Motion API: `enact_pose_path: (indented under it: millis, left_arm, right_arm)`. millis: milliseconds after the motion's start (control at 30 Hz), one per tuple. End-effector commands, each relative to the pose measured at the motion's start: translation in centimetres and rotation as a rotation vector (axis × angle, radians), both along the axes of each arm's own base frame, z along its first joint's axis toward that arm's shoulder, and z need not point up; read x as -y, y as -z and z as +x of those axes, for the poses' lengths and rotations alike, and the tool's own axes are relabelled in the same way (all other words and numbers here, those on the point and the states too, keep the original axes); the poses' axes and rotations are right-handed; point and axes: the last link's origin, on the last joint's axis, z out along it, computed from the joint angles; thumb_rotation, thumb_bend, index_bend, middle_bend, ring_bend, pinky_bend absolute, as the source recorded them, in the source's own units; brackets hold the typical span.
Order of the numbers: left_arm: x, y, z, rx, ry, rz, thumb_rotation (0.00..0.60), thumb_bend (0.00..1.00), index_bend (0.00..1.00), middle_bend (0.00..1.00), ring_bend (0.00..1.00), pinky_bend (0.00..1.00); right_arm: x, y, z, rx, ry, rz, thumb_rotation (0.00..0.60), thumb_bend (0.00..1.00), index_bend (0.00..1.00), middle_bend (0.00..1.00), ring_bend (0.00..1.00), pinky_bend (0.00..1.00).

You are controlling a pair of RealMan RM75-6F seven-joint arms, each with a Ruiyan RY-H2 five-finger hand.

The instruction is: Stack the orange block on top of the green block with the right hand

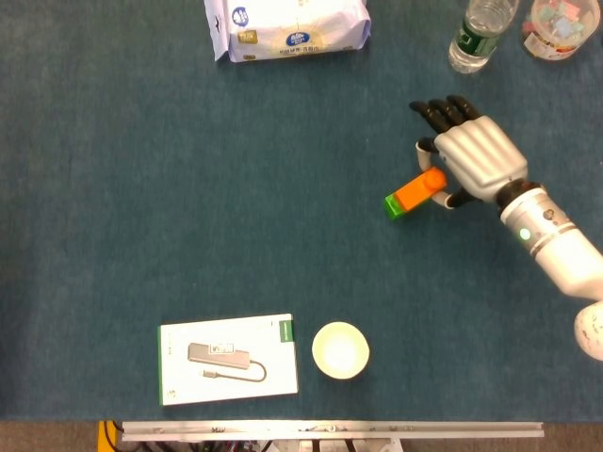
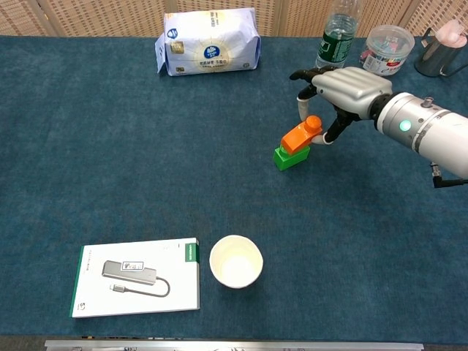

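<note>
The orange block (image 1: 418, 189) (image 2: 300, 134) lies on top of the green block (image 1: 395, 206) (image 2: 289, 157), right of the table's middle. My right hand (image 1: 474, 160) (image 2: 344, 84) pinches the orange block's right end from the right, thumb and a finger on either side of it, other fingers stretched out toward the back. The green block shows plainly under the orange one. My left hand is in neither view.
A white tissue pack (image 1: 287, 26) (image 2: 208, 41) lies at the back. A clear bottle (image 1: 479, 33) (image 2: 335, 36) and a plastic jar (image 1: 561, 25) (image 2: 385, 47) stand behind my right hand. A paper cup (image 1: 340, 349) (image 2: 235, 261) and a white product box (image 1: 228, 359) (image 2: 136, 276) sit near the front edge.
</note>
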Motion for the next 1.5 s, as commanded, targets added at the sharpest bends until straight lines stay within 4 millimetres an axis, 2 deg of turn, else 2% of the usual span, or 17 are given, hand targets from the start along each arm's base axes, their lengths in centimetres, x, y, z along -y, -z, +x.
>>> enact_pose_path:
  millis: [33,1500]
  left_arm:
    - [0.0,0.0,0.0,0.000,-0.001,0.001,0.600,0.25,0.39,0.45,0.30,0.41]
    - [0.0,-0.4,-0.1,0.009,-0.007,0.006,0.600,0.25,0.39,0.45,0.30,0.41]
  right_arm:
    - [0.0,0.1,0.1,0.002,0.000,0.003,0.600,0.25,0.62,0.07,0.00,0.00]
    - [0.3,1.4,-0.1,-0.035,0.008,0.016,0.600,0.25,0.62,0.07,0.00,0.00]
